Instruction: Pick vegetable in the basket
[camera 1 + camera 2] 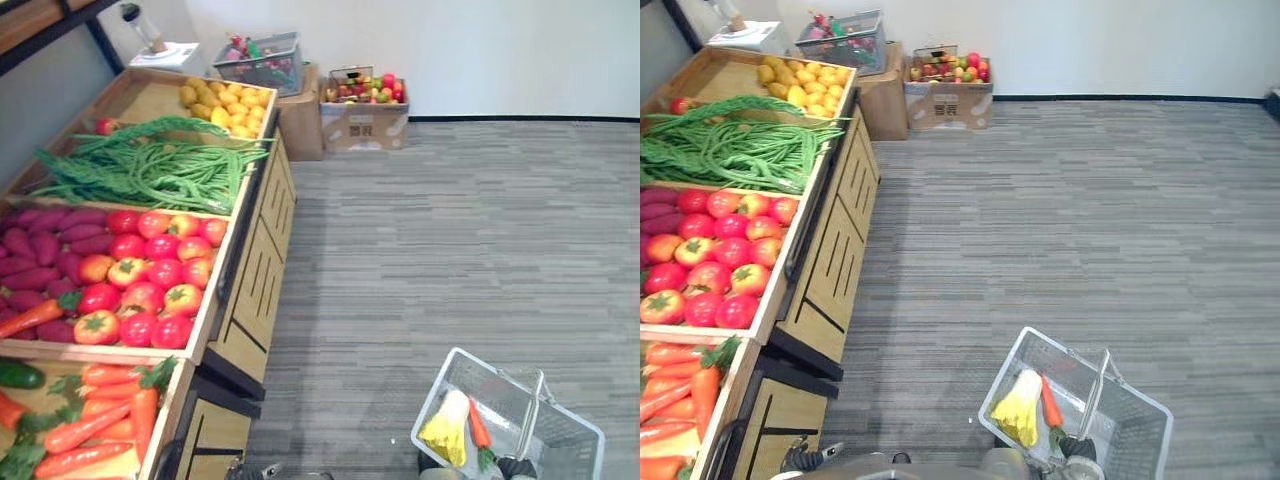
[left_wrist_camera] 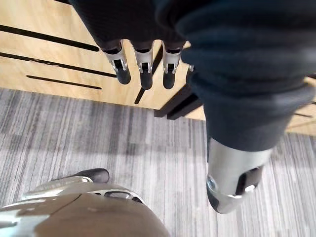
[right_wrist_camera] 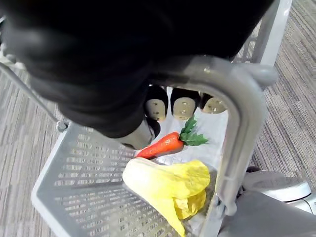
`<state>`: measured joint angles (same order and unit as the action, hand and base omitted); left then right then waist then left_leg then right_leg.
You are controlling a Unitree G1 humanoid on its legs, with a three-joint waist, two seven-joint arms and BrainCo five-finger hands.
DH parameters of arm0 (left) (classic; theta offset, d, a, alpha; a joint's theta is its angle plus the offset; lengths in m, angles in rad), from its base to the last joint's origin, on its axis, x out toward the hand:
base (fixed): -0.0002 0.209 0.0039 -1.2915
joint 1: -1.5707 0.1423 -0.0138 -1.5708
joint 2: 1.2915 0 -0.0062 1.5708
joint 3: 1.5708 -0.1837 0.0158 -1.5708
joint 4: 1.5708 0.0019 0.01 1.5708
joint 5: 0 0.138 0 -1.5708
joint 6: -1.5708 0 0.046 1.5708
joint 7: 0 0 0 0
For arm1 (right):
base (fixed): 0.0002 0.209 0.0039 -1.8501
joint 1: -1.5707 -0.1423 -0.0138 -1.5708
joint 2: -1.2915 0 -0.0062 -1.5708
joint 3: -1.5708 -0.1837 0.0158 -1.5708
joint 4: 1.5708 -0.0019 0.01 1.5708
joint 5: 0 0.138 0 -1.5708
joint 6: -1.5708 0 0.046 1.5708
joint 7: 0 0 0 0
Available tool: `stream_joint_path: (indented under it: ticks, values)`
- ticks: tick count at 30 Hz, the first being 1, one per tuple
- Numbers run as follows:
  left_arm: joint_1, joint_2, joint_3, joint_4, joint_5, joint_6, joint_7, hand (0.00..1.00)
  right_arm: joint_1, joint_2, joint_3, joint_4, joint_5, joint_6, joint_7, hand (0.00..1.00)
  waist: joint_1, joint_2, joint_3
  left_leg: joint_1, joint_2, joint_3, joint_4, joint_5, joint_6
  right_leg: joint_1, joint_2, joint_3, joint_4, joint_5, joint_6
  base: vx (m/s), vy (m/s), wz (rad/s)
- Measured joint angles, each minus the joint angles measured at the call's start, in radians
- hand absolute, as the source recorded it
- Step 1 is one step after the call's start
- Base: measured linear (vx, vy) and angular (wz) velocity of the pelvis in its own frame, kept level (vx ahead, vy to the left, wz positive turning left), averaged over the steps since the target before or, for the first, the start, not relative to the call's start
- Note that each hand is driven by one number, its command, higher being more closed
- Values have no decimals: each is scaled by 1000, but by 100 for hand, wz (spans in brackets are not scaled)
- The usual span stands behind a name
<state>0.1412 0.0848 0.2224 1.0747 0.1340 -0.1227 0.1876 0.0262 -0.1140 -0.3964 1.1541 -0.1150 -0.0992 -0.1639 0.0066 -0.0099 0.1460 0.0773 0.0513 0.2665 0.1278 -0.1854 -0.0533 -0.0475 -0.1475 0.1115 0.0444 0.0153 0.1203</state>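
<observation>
Right robot hand [image 3: 182,106] curled round basket handle [image 3: 234,123], palm hidden, left robot hand [image 2: 144,64] relaxed

The fingers [image 2: 144,66] of the left hand [image 2: 133,22] are smooth silver metal with glossy dark tips, under a matt, ribbed, cloth-like dark cover [image 2: 247,74]. Beyond them the stand [image 2: 44,59] is pale, smooth wood, and beneath them the floor [image 2: 98,133] is matt grey woven carpet. Across the fingers [image 3: 183,105] of the right hand [image 3: 98,74] runs the smooth, satin-grey handle [image 3: 237,123] of the basket [image 3: 79,168], whose perforated walls look like matt grey plastic. Just past the fingertips lie a glossy, plastic-looking carrot [image 3: 160,145] and a waxy yellow leafy vegetable [image 3: 168,185].
</observation>
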Motion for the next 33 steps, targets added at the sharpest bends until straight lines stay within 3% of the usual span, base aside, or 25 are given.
stream_joint_path:
  ticks: [2,4,5,6,7,12,17,24,25,33]
  values:
    - [-4,9,-24,-1,0,0,0,0,-9,2,2,0,0,0,0,100,1,-8,4,1,7,48,9,-23,4,-43,18,52,27,5,6,-66,-17,-88]
    - [-9,10,-30,0,0,0,1,0,-10,4,4,0,7,1,-1,100,2,-17,10,-6,21,97,40,-47,7,-70,27,22,33,30,8,-87,-22,-80]
    - [-11,7,-31,-1,0,0,1,0,-11,5,4,0,9,2,-1,100,0,-11,9,-8,42,123,50,-56,6,-72,34,-26,22,57,-19,-155,-73,-89]
    - [-10,5,-32,0,2,0,1,0,-15,7,1,-1,10,3,-6,100,1,3,8,-10,64,158,54,-58,9,-77,16,-164,46,33,-61,-121,-73,-64]
    - [-12,7,-35,-1,3,0,1,0,-13,4,-8,-4,10,0,-7,100,-5,0,10,-4,65,166,53,-58,8,-96,0,-253,104,7,-86,-106,-90,-45]
    - [-18,26,-59,0,2,0,-1,0,13,5,-29,1,10,7,-8,100,-4,-10,12,12,73,164,48,-51,-16,-65,28,-283,43,31,-39,6,-51,-9]
    - [-24,26,-51,18,-7,1,-5,0,16,9,-29,3,12,22,-7,100,-3,-10,3,15,74,165,17,-32,-33,15,53,-291,-159,128,-48,37,-39,0]
    - [-31,18,-20,44,-12,1,-11,0,13,9,-26,4,12,23,-6,100,-1,-1,-3,38,70,131,3,-29,-37,22,60,-278,-160,129,-47,24,-6,-7]
    - [-14,-4,11,81,-51,1,-17,0,24,12,-28,9,16,22,-1,100,-3,28,-49,68,66,121,-21,-30,-37,34,49,-288,-160,113,-51,-3,6,-6]
    - [14,-12,22,77,-54,0,-21,0,48,6,-28,23,35,22,-1,100,-1,30,-82,63,61,64,-40,-20,-31,54,36,-357,-160,96,-45,8,-4,22]
